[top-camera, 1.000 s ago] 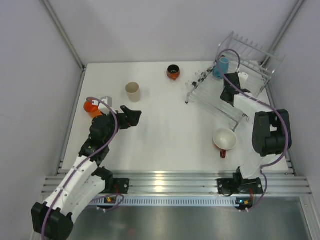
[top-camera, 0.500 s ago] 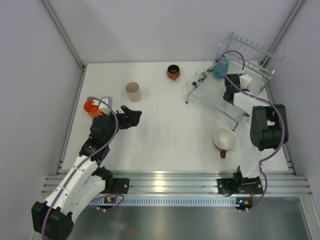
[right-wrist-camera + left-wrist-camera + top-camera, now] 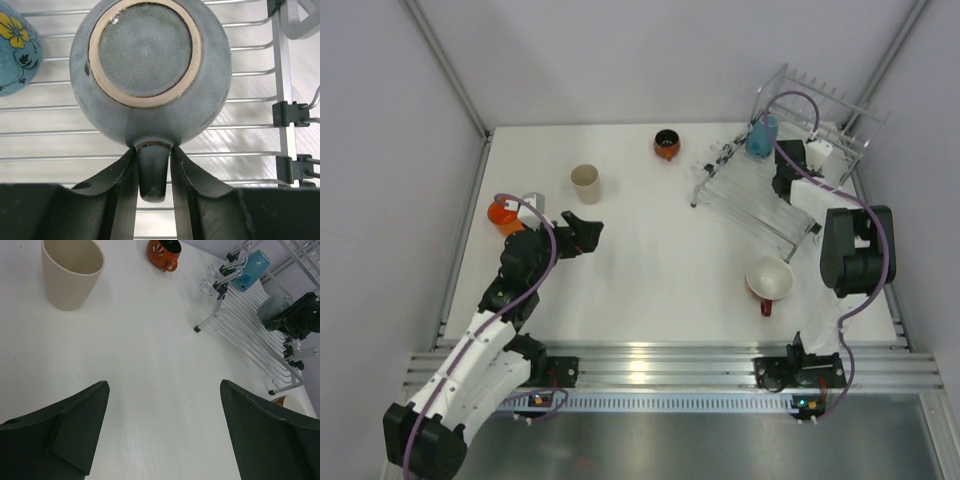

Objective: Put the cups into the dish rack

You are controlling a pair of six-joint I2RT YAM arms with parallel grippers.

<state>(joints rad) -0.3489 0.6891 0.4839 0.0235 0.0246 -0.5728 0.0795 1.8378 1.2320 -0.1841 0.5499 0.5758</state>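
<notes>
My right gripper [image 3: 153,152] is shut on the handle of a grey mug [image 3: 145,50]. The mug is upside down, its base towards the camera, over the wires of the dish rack [image 3: 250,120]. A light blue cup [image 3: 15,45] stands in the rack beside it. In the top view the right gripper [image 3: 783,183] is over the rack [image 3: 750,200] near the blue cup [image 3: 761,136]. My left gripper [image 3: 165,425] is open and empty above the table. On the table are a beige tumbler [image 3: 585,183], an orange cup [image 3: 502,212], a dark-and-orange cup [image 3: 667,143] and a red mug [image 3: 769,279].
The rack fills the back right corner against the enclosure frame. The red mug lies just in front of the rack's near end. The left wrist view shows the tumbler [image 3: 72,270] ahead to the left and the rack [image 3: 240,325] far right.
My right gripper has moved a little towards the back right over the rack with the grey mug. The left arm has not moved.
</notes>
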